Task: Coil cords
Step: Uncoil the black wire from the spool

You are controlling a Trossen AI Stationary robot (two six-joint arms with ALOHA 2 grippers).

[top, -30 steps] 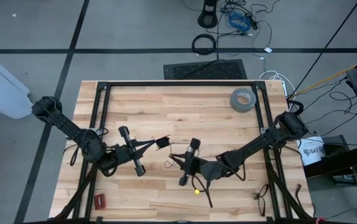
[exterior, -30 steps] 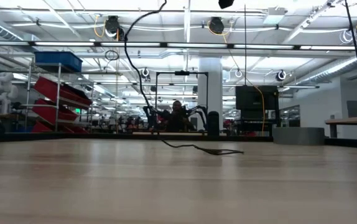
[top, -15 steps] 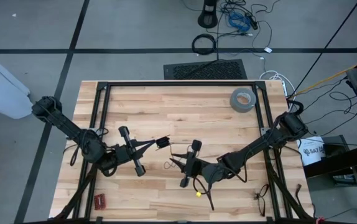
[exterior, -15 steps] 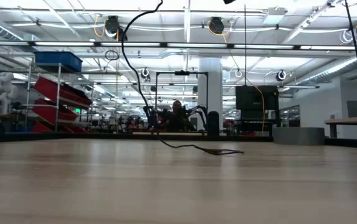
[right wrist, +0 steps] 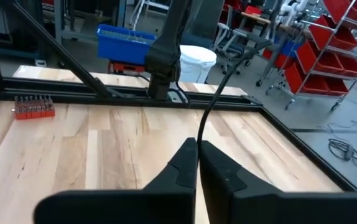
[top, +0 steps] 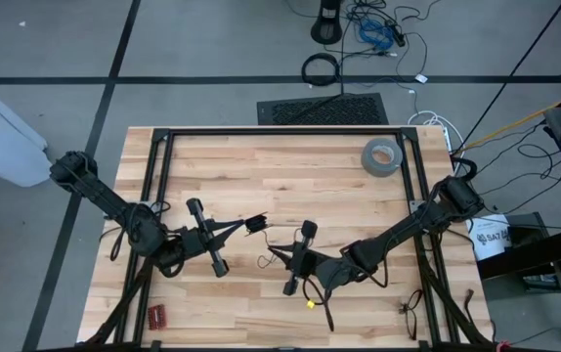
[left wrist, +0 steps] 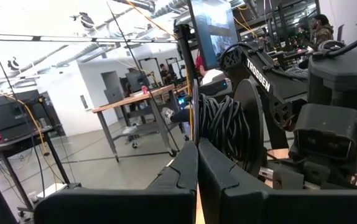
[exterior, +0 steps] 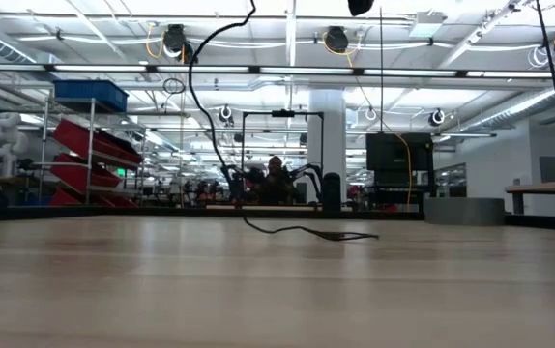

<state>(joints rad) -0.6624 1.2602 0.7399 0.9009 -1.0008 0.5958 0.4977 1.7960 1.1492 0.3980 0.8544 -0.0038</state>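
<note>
The left gripper (top: pixel 251 224) hovers over the counter (top: pixel 280 166) left of centre, its fingers pinched on a bundled coil of the cord (left wrist: pixel 223 124). Just right of it, the right gripper (top: pixel 273 250) has closed on the thin black cord, which rises from its fingers (right wrist: pixel 188 155).

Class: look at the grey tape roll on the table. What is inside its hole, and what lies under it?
Inside the hole of the tape roll, only bare wooden table shows. Nothing else sits in it. Under the ring itself, the wood is covered, so nothing can be told there.
</note>
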